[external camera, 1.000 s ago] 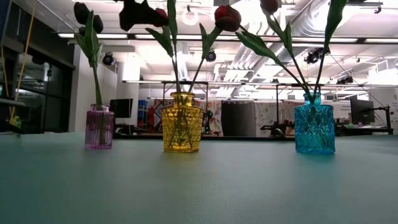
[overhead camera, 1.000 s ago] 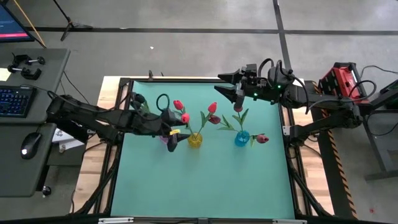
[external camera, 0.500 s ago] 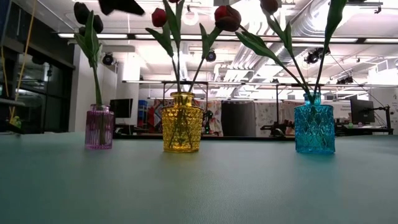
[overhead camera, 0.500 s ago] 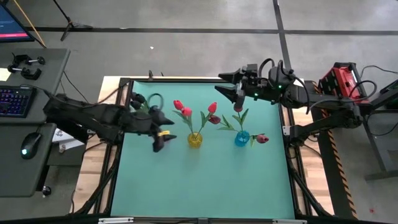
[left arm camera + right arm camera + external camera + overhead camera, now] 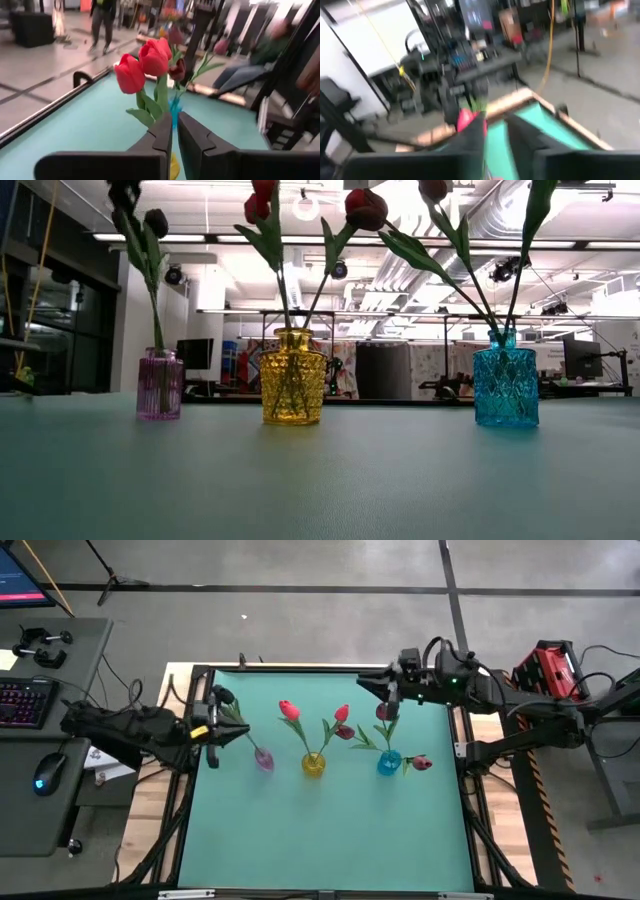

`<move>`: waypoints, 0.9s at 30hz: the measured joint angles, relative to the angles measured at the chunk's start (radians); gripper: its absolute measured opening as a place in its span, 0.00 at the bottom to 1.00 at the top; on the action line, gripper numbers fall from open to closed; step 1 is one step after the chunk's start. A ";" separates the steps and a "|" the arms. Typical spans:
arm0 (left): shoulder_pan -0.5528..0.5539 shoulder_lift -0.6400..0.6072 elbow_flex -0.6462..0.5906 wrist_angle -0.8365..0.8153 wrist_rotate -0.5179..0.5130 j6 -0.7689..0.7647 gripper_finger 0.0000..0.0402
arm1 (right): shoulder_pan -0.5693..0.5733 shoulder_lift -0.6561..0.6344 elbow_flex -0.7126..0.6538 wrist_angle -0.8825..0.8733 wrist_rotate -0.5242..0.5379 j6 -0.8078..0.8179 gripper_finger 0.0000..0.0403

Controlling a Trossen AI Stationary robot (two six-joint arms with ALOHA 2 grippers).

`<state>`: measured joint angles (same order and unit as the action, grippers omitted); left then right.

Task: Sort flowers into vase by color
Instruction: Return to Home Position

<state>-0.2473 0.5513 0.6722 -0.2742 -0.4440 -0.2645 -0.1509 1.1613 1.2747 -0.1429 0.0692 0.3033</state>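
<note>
Since 0.5 s ago the left gripper [image 5: 174, 122] has drawn back from beside the yellow vase [image 5: 313, 765] to the left edge of the table [image 5: 330, 840]. The vases have not shifted.

All the flowers I can see stand in vases. 2 pink flowers [image 5: 290, 710] rise from the yellow vase and lean apart. A 3rd, darker head hangs between this vase and the blue vase [image 5: 389, 762], and I cannot tell which one holds it. Maroon flowers [image 5: 383, 712] are in the blue vase. Near-black flowers [image 5: 156, 223] stand in the purple vase [image 5: 264, 761], which is the nearest one to the left gripper.

I judge these tulips to be very light, with thin stems that bend easily and soft heads that would be crushed by a squeeze. The best place to take hold is probably the bare stem below the leaves, with little force. A pull to the side could tip the small vase, so lifting should go straight up.

From the left wrist view, the left gripper's fingers [image 5: 165, 137] are nearly closed with only a thin slit between them, and nothing is held.

The right gripper [image 5: 383, 692] is moving over the far edge, beyond the blue vase. The sorting looks finished, and the arm seems to be going home.
</note>
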 joint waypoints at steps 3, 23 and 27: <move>0.006 -0.128 -0.137 0.095 0.003 0.000 0.02 | 0.000 -0.033 0.000 -0.168 -0.001 0.034 0.05; 0.007 -0.548 -0.497 0.158 -0.156 -0.093 0.00 | 0.199 -0.415 -0.079 -0.679 0.114 0.198 0.00; 0.007 -0.547 -0.494 0.167 -0.146 -0.078 0.00 | 0.239 -0.541 -0.249 -0.567 0.114 0.213 0.00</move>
<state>-0.2401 0.0048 0.1782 -0.1073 -0.5896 -0.3425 0.0877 0.6208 1.0255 -0.7097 0.1837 0.5163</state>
